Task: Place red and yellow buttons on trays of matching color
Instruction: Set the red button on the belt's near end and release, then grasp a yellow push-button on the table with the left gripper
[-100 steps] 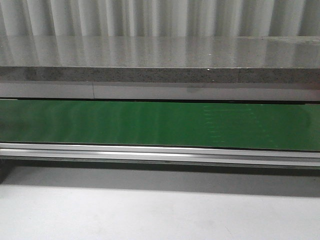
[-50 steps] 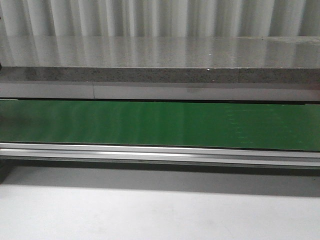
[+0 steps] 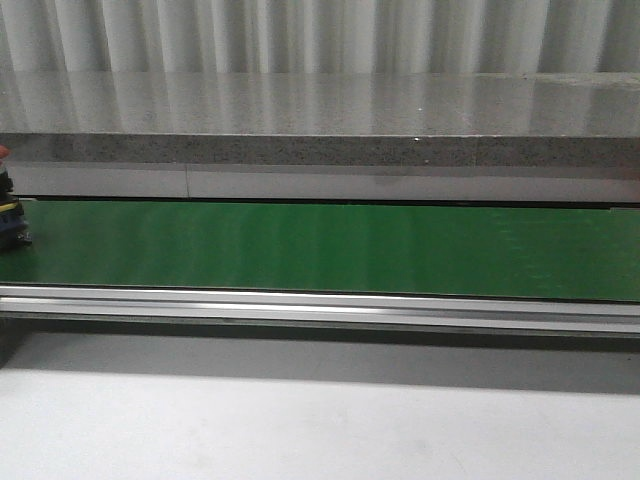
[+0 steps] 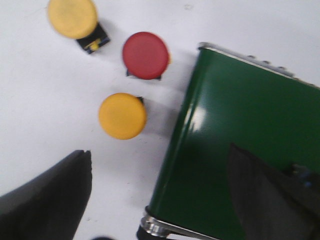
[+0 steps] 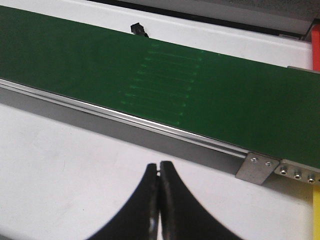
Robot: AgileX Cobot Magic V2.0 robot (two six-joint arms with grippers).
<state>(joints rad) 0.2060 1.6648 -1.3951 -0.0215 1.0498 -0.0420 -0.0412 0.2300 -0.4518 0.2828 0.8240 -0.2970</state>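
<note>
Red button (image 4: pixel 145 55) sits between two yellow buttons (image 4: pixel 122 116) beside green belt (image 4: pixel 240 145).

- The green conveyor belt (image 3: pixel 330 250) looks smooth, with a soft sheen.
- Its side rail (image 3: pixel 320 305) is bright brushed metal.
- The ledge (image 3: pixel 320 120) behind is speckled, polished stone, glossy with reflections.
- The tabletop (image 3: pixel 300 430) is matt white.
- The yellow buttons (image 4: pixel 122 116) and the red button (image 4: pixel 145 55) have matt plastic caps.
- The black fingers (image 5: pixel 167 210) look smooth and slightly glossy.
</note>
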